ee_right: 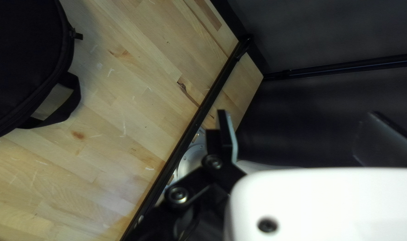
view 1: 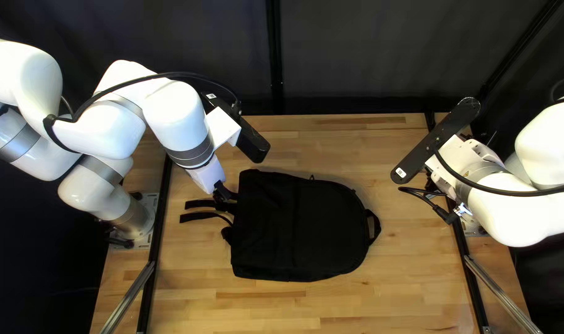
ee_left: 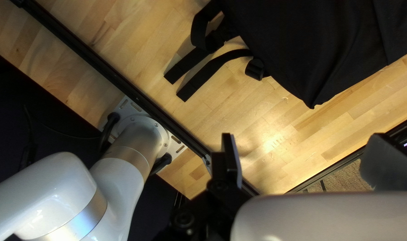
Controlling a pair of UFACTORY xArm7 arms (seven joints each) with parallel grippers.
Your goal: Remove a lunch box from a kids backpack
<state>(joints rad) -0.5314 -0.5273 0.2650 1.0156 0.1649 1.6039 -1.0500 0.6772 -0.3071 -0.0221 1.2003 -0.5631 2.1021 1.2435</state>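
We see the black backpack [view 1: 322, 238] lying on the wooden table [view 1: 263, 309], its straps [view 1: 198, 216] toward our left arm and its handle [view 1: 376, 227] toward our right. Our left gripper [view 1: 222, 190] hangs near the straps, its two fingers spread wide. Our right gripper [view 1: 431, 184] is well apart from the bag, near the table's right edge, its fingers wide apart too

The arms [view 1: 177, 114] are glossy white and rounded, with grey bands [view 1: 192, 153], black cables [view 1: 510, 193] and white-labelled black bars [view 1: 435, 140].
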